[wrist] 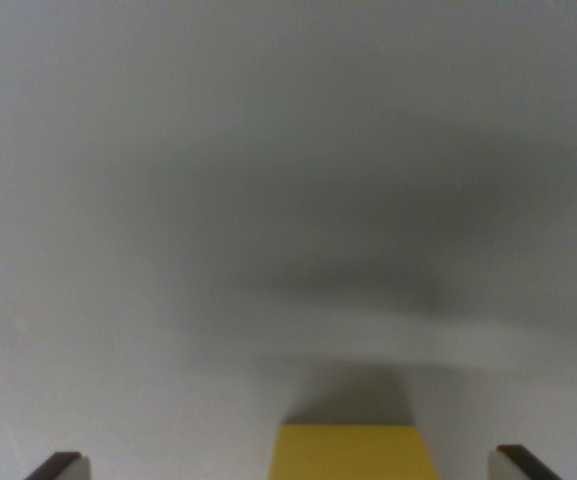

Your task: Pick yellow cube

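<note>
Grey surface (168, 150); gripper (288, 465) wide around yellow cube (353, 452)

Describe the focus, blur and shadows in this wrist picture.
Wrist view: soft all over, nothing crisp; the pale surface carries a broad smeared dark shadow across the middle and right; the yellow cube at the bottom edge is evenly lit, cut off by the frame, with a shadow just beyond it; the gripper fingertips are blurred too.

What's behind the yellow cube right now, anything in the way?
Behind the yellow cube only its dark shadow and bare, blurred grey surface show. No other object appears. The cube's lower part and whatever lies under it are cut off by the frame edge.
</note>
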Tool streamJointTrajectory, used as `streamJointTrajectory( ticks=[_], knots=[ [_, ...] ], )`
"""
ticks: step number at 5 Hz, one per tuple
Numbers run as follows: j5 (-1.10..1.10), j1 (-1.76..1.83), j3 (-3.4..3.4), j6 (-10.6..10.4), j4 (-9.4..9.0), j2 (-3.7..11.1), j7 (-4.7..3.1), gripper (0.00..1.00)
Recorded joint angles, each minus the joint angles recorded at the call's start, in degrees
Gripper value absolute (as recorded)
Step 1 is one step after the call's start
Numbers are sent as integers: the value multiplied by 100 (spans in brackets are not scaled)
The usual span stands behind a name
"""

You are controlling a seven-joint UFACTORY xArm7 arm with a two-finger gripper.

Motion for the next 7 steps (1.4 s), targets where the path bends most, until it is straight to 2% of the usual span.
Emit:
streamJointTrajectory(
  ticks=[1, 2, 3, 4, 5, 6, 7],
  knots=[
    [0, 0, 0, 0, 0, 0, 0, 0],
    [16, -15, -25, -177, -148, 46, -57, 0],
    [16, -15, -25, -177, -148, 46, -57, 0],
    [30, -28, -46, -333, -278, 86, -107, 0],
    [30, -28, -46, -333, -278, 86, -107, 0],
    [42, -39, -65, -468, -390, 121, -151, 0],
    [42, -39, -65, -468, -390, 121, -151, 0]
  ],
)
